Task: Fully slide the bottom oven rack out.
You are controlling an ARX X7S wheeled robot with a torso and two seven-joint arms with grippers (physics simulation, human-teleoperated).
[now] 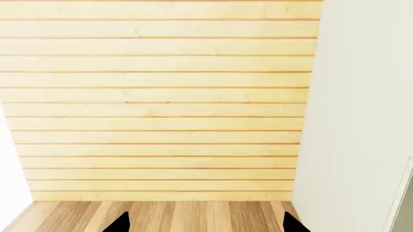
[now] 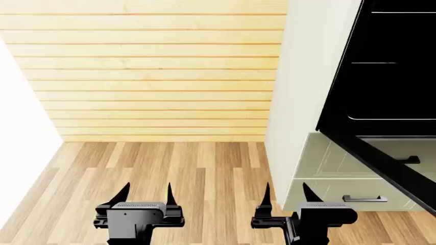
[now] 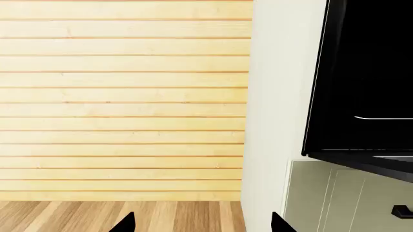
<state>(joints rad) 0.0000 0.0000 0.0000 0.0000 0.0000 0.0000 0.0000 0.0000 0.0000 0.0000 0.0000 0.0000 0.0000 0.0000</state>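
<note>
The oven (image 2: 402, 87) is at the far right of the head view, a dark cavity in a tall white cabinet. Its black door (image 2: 388, 163) hangs open and down over the drawers. The bottom oven rack (image 2: 391, 119) shows only as a thin silver line low inside the cavity; it also shows in the right wrist view (image 3: 384, 117). My left gripper (image 2: 146, 191) is open and empty over the floor, far left of the oven. My right gripper (image 2: 286, 193) is open and empty, low, in front of the cabinet's corner. Both sets of fingertips show wide apart in the wrist views (image 1: 206, 224) (image 3: 201, 224).
Pale green drawers (image 2: 334, 163) with black handles (image 2: 364, 198) sit under the oven. The white cabinet side (image 2: 307, 76) stands between my arms and the oven. A light wooden slat wall (image 2: 150, 71) is ahead, over a wood floor (image 2: 170, 168). Two more thin rack lines (image 2: 371, 63) show higher in the cavity.
</note>
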